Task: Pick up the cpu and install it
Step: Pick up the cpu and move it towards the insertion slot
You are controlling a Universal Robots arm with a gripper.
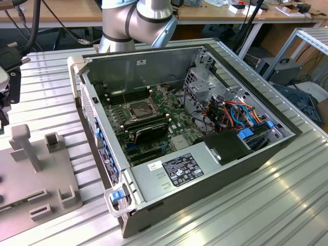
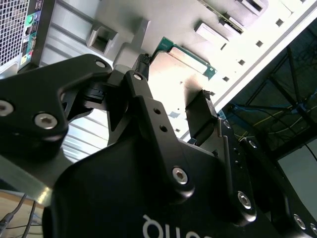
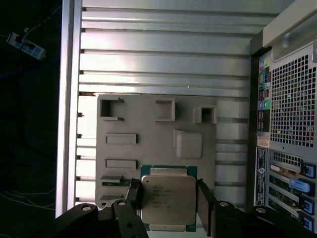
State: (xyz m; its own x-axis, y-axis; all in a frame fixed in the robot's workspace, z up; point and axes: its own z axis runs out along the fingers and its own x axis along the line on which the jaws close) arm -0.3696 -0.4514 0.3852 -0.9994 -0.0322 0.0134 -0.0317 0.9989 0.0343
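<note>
The cpu (image 3: 167, 204) is a flat silver square with a green rim. It sits between the two black fingers of my gripper (image 3: 168, 187), which is shut on its opposite edges. It hangs above a grey fixture plate (image 3: 148, 148). In the second wrist view the cpu (image 2: 190, 62) shows its green edge past the gripper (image 2: 174, 78), with one finger (image 2: 143, 67) on each side. The open computer case (image 1: 246, 169) lies on the table. Its dark square socket (image 1: 139, 108) sits uncovered on the motherboard (image 1: 177, 120).
The grey fixture plate (image 1: 46, 174) with raised blocks and slots lies beside the case at the exterior view's left. The case's rear panel (image 3: 287, 124) stands close to the fixture. Cables and a drive cage (image 1: 233, 115) fill the case's far side. The arm's base (image 1: 136, 23) stands behind the case.
</note>
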